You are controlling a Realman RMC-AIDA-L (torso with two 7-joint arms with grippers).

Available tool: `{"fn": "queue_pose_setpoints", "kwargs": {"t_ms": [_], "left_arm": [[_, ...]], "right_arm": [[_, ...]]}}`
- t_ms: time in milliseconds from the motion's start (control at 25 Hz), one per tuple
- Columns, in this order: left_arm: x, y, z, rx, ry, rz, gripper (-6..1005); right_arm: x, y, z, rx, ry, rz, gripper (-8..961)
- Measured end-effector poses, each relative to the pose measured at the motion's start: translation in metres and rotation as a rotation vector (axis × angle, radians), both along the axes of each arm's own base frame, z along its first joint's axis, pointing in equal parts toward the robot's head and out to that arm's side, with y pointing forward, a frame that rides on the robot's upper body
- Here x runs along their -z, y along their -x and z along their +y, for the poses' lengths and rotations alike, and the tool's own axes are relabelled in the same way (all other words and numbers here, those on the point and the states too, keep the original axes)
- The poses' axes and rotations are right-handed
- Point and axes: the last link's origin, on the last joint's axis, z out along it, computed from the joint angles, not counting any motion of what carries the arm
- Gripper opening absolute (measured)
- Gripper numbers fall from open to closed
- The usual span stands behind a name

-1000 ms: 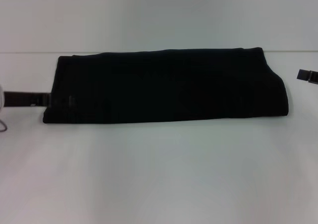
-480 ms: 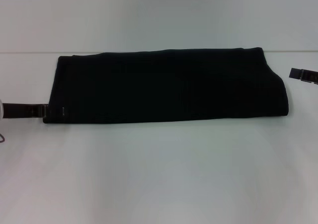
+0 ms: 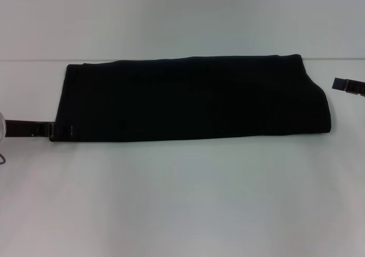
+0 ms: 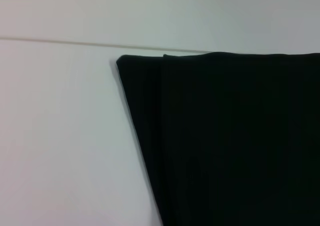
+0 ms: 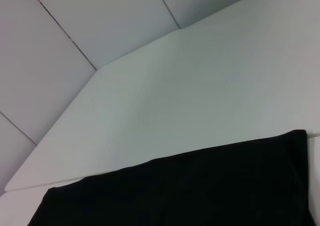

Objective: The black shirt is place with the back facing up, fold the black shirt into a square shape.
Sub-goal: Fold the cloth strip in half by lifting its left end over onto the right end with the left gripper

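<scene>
The black shirt [image 3: 194,97] lies as a long band across the table [image 3: 182,200], needing crosswise folds; left gripper [image 3: 52,130] at its near-left corner, right gripper [image 3: 336,84] off its right end, jaw states unclear.

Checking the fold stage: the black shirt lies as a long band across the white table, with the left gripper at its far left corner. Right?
Not quite. The head view shows the left gripper at the near left corner of the black shirt, on the white table.

The left gripper [image 3: 52,130] is a slim dark bar behind a pale rounded wrist; the right gripper [image 3: 336,84] shows dark, flat, segmented fingers
</scene>
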Motion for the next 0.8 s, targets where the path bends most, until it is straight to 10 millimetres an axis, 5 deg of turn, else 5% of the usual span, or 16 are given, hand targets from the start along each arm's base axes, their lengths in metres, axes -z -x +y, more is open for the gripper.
{"fn": "queue_pose_setpoints", "kwargs": {"t_ms": [240, 400, 800], "left_arm": [[0.004, 0.000, 0.002, 0.025, 0.014, 0.029, 756], [0.006, 0.000, 0.003, 0.033, 0.020, 0.039, 507], [0.011, -0.004, 0.004, 0.050, 0.036, 0.051, 160]], "right_arm": [[0.001, -0.001, 0.001, 0.004, 0.007, -0.018, 592], [0.007, -0.007, 0.002, 0.041, 0.029, -0.074, 593], [0.029, -0.009, 0.013, 0.102, 0.064, -0.182, 592]]}}
